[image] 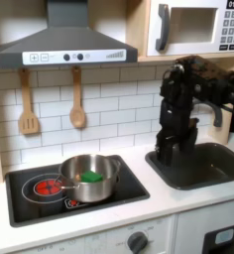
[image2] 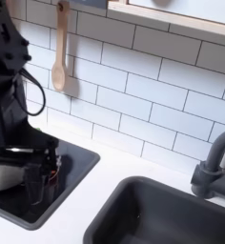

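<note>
My black gripper (image: 167, 152) hangs low over the counter between the sink (image: 224, 175) and the stove top (image: 30, 203), just right of a steel pot (image: 87, 179). A green item (image: 92, 176) lies inside the pot. In the second exterior view the gripper (image2: 40, 179) is over the stove's right edge, fingers (image2: 52, 177) pointing down and apart, nothing between them, with the pot (image2: 4, 177) at the second exterior view's left.
A wooden spatula (image: 28, 104) and wooden spoon (image: 77, 102) hang on the tiled wall under the hood (image: 64, 45). A microwave (image: 193, 27) sits above. The faucet (image2: 215, 162) stands behind the sink (image2: 133, 205).
</note>
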Robot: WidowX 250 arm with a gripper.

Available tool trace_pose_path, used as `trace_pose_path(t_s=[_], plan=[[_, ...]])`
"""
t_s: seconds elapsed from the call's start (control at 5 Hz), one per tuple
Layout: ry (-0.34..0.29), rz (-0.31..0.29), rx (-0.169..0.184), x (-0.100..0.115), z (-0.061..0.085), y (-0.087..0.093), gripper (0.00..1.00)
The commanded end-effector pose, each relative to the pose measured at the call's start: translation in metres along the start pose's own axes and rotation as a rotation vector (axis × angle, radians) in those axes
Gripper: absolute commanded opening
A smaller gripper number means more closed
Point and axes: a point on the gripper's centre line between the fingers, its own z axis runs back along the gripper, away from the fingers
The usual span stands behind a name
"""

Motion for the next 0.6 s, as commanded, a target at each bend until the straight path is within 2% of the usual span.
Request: trace_pose_path(t_s=[0.0, 0.4], plan=[[0.025, 0.131, 0.013, 0.011, -0.001, 0.014, 1.00], [0.005, 0.274, 0.045, 0.026, -0.005, 0.031, 1.00]])
